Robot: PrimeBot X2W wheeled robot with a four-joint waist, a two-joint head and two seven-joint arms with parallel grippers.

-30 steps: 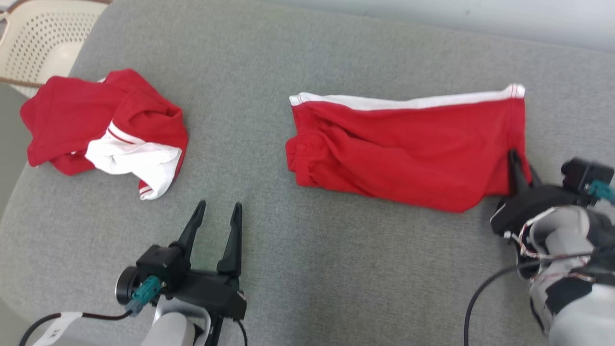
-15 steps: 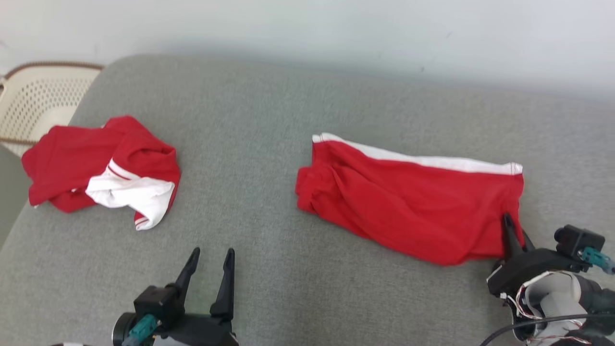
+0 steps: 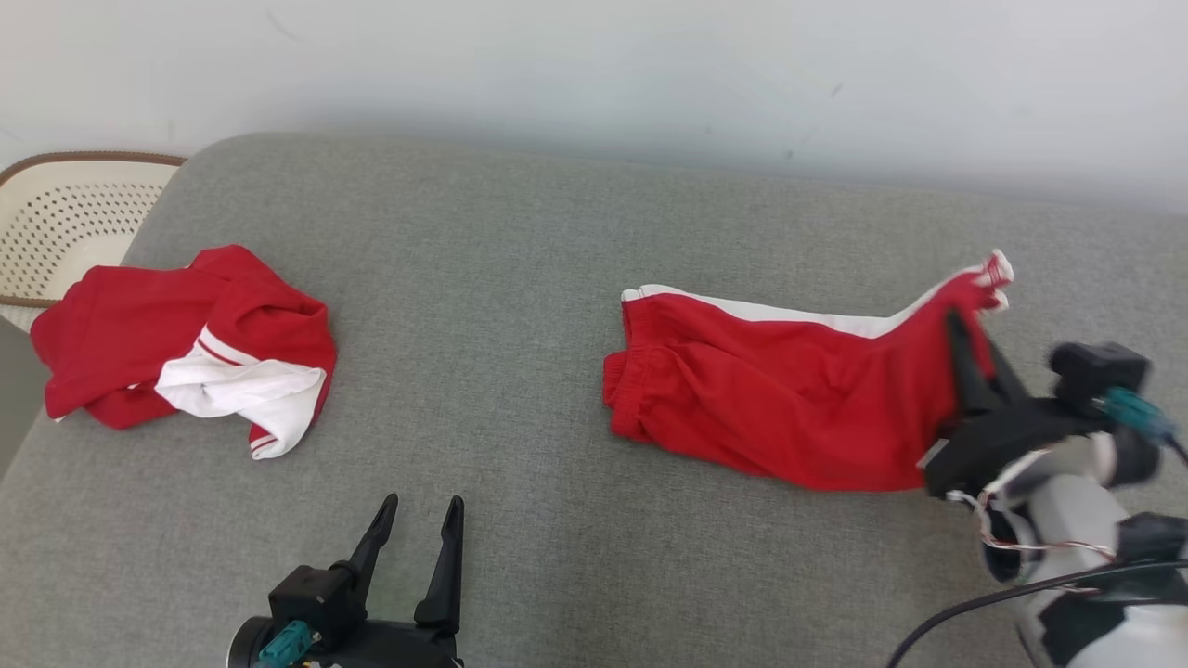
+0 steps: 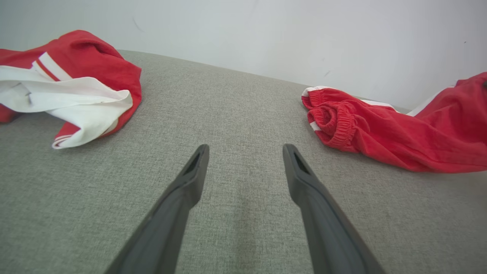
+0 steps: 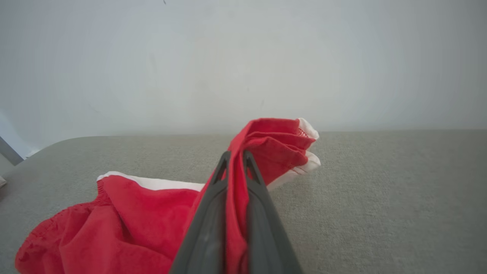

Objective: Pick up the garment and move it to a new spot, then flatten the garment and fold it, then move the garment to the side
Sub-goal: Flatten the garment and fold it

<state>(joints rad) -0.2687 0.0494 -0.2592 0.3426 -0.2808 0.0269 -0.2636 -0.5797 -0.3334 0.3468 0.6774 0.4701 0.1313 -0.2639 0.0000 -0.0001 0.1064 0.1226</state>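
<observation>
Home-like laundry corner.
Grey woven-fabric cushioned seat (image 3: 520, 241) stands against a plain white wall (image 3: 594, 65); a cream perforated plastic basket (image 3: 65, 209) sits beside its far-left corner.

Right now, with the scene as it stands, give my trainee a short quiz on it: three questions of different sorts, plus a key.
1. True or false: the left pincer stands open over bare grey cushion, holding nothing.
2. Fill in: the crumpled red-and-white garment lies to the robot's ___ of the red shorts.
3. Multiple choice: the right pincer is shut on A) the red shorts, B) the crumpled garment, C) nothing.
Key: 1 true; 2 left; 3 A. It pinches the shorts' leg-hem end, which is raised off the cushion.
</observation>
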